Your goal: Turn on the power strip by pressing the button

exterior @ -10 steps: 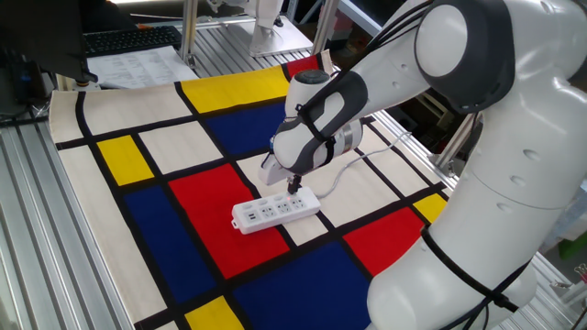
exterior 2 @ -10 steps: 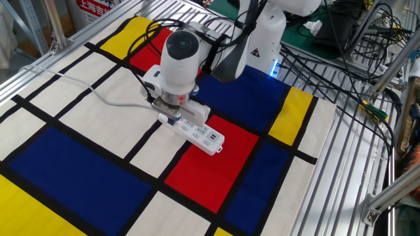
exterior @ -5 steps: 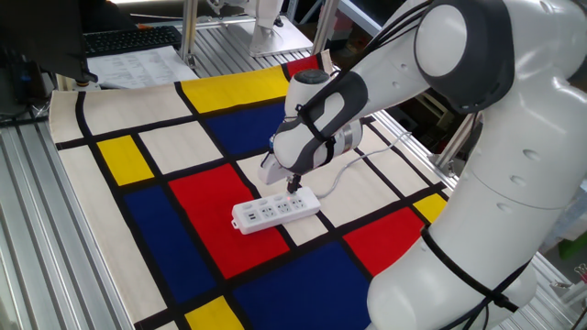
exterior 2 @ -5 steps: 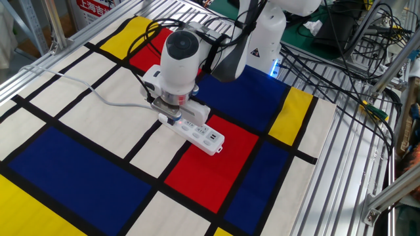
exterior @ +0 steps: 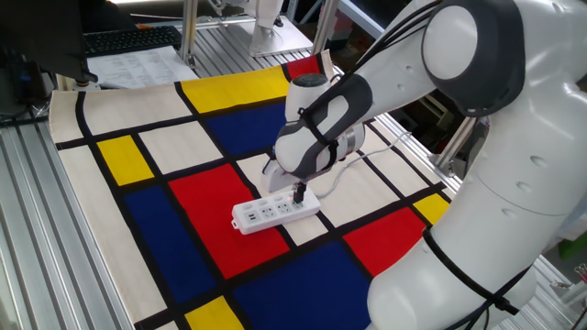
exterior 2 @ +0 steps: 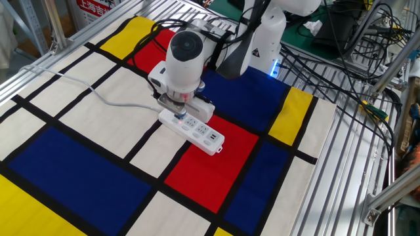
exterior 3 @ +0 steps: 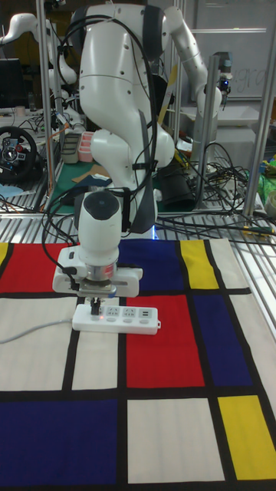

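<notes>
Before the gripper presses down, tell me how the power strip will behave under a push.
The power strip lies flat and long, so it probably won't tip. It looks light, so it could slide on the cloth. Its cord may tug it.

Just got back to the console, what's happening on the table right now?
The Franka arm's tool is down at the cord end of the white power strip, which lies flat on the colored mat. A small red light shows at that end, near the button. The fingers are shut.
</notes>
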`<state>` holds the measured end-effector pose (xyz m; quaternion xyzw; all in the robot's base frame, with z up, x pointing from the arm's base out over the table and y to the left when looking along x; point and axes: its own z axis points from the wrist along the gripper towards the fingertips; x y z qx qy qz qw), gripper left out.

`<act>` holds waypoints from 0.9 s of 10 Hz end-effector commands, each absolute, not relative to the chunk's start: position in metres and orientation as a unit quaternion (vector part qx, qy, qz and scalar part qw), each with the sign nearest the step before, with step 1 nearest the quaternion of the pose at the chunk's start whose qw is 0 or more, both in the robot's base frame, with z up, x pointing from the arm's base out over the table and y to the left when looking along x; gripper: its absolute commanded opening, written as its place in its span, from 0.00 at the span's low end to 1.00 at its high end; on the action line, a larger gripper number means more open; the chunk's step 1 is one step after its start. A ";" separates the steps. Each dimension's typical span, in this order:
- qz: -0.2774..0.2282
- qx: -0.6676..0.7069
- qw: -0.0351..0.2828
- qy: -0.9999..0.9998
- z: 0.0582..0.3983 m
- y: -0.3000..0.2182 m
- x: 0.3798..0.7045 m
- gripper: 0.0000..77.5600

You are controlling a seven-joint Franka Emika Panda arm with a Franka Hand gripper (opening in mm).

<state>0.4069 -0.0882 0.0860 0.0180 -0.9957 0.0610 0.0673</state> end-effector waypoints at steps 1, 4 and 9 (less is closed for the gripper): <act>0.060 0.010 0.090 -0.994 0.081 -0.083 0.395 0.00; 0.054 0.011 0.087 -0.995 0.105 -0.087 0.411 0.00; 0.048 -0.012 0.067 -0.996 0.178 -0.091 0.443 0.00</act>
